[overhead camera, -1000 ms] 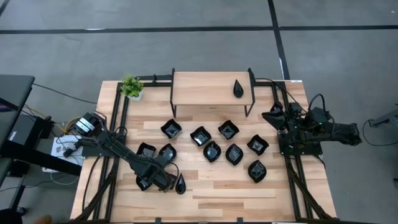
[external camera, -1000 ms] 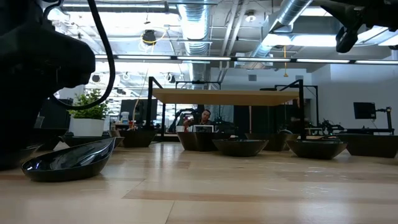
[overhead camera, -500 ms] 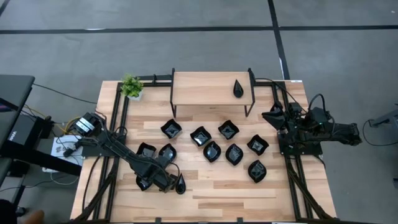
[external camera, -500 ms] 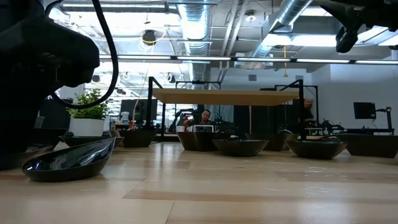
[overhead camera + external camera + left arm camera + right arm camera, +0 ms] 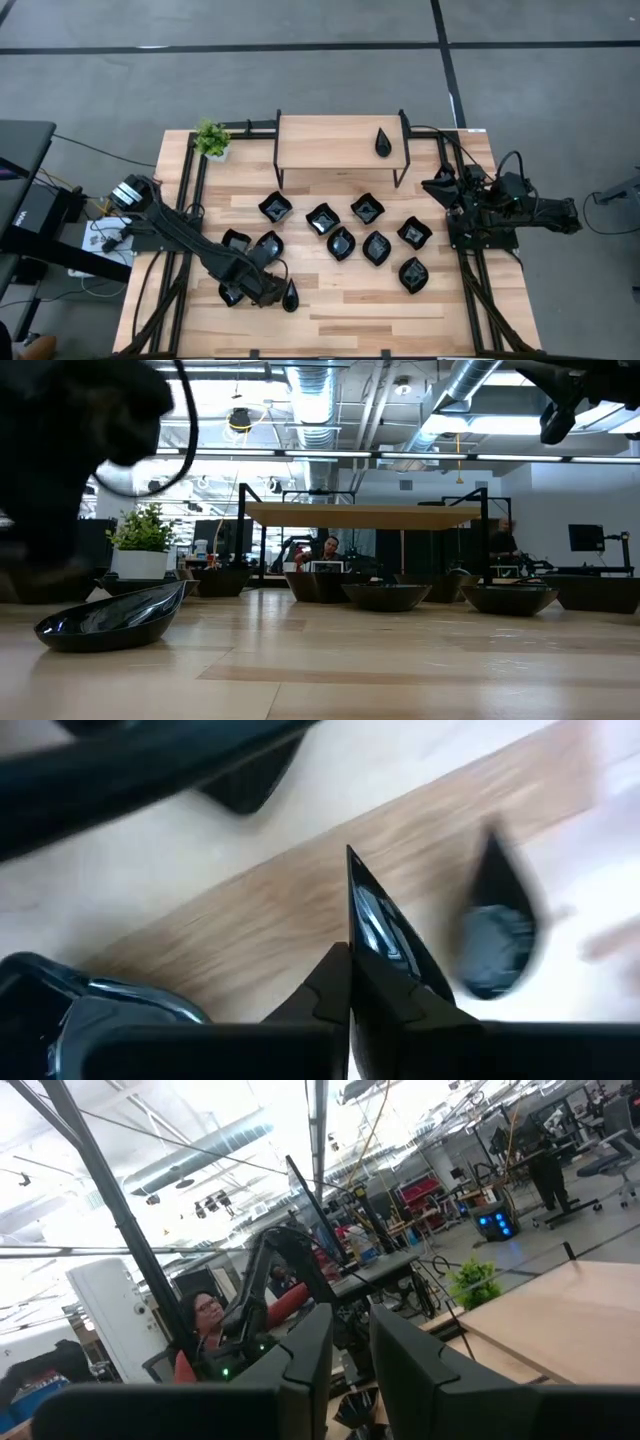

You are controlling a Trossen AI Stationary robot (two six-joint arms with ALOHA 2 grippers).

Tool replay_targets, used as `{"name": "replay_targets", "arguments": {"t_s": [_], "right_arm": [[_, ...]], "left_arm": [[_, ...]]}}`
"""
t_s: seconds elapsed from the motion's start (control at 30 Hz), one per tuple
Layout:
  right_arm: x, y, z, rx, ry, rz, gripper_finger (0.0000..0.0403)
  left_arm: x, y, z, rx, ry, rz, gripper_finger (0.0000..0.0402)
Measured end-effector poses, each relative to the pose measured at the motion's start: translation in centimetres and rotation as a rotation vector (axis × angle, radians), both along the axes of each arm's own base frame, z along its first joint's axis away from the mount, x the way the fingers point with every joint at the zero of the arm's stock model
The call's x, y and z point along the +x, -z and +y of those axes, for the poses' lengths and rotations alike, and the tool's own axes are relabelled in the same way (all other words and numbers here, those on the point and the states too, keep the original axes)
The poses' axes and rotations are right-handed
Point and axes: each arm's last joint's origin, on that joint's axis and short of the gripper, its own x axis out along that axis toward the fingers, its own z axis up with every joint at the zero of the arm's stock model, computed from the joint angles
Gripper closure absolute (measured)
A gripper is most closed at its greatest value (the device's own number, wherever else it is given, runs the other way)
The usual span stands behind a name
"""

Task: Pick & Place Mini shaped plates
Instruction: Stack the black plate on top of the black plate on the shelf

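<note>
Left end effector [image 5: 275, 293] sits low at the near-left of the tabletop [image 5: 350, 315], fingers pressed together on the rim of a teardrop plate [image 5: 385, 935]. In the left wrist view we see that plate edge-on between the two dark fingers [image 5: 325, 985], pointed tip away from the wrist. In the high view another teardrop plate [image 5: 290, 295] shows just beside the fingertips.

How we'd do this step well: the pinch is on a thin glossy rim, so we lift slowly and straight up before any sideways travel (slip risk looks high on that glaze). We keep clear of the neighbouring plates [image 5: 235, 243] just beside the arm, since a swing could clip them. Likely target is the raised wooden shelf [image 5: 335, 140] at the far edge, where one teardrop plate [image 5: 383, 142] already sits; we'd set ours down well apart from it and release only once it rests flat.

Right end effector [image 5: 345, 1345] is parked over the right side of the table, pointing into the room, fingers a little apart with nothing between them.

Hard to make out:
- Left wrist view is motion-blurred; the second teardrop shape [image 5: 495, 930] is the other plate, but its outline is smeared.
- Low view: a dark blur [image 5: 60, 470] blocks the left side, so the grip itself is hidden.
- Whether the plate has left the wood, we can't tell.
</note>
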Motion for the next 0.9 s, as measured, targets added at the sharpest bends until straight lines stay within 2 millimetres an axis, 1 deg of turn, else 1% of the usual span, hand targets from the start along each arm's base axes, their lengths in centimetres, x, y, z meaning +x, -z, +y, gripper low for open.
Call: {"name": "replay_targets", "arguments": {"t_s": [0.1,0.2,0.27,0.33,0.47,0.53,0.63,0.73,0.9], "right_arm": [[-0.1,-0.2,0.0,0.0,0.0,-0.018,0.0336],[-0.2,-0.5,0.0,0.0,0.0,-0.052,0.0336],[-0.2,-0.6,0.0,0.0,0.001,-0.07,0.0336],[-0.3,-0.9,0.0,-0.004,0.002,-0.094,0.0336],[-0.5,-1.2,0.0,-0.009,0.005,-0.135,0.0336],[-0.5,-1.3,0.0,0.015,-0.005,-0.145,0.0336],[-0.1,-1.2,0.2,0.054,-0.078,-0.122,0.0336],[0.9,-0.7,0.4,0.053,-0.159,-0.051,0.0336],[3.2,0.0,0.4,0.077,-0.162,0.101,0.0336]], "left_arm": [[-0.2,-2.0,0.4,0.001,-0.05,-0.121,0.0395],[0.1,-4.0,1.0,0.012,-0.111,-0.285,0.0395],[0.6,-5.1,1.8,0.031,-0.144,-0.379,0.0395],[1.7,-5.8,2.8,0.047,-0.155,-0.461,0.0395],[4.5,-6.9,5.2,0.084,-0.149,-0.614,0.0395],[5.9,-7.2,6.6,0.118,-0.142,-0.683,0.0395],[7.7,-7.8,8.7,0.174,-0.146,-0.784,0.0395],[8.7,-8.1,10.8,0.234,-0.155,-0.835,0.0395],[9.3,-8.5,13.4,0.333,-0.159,-0.83,0.0395]]}}
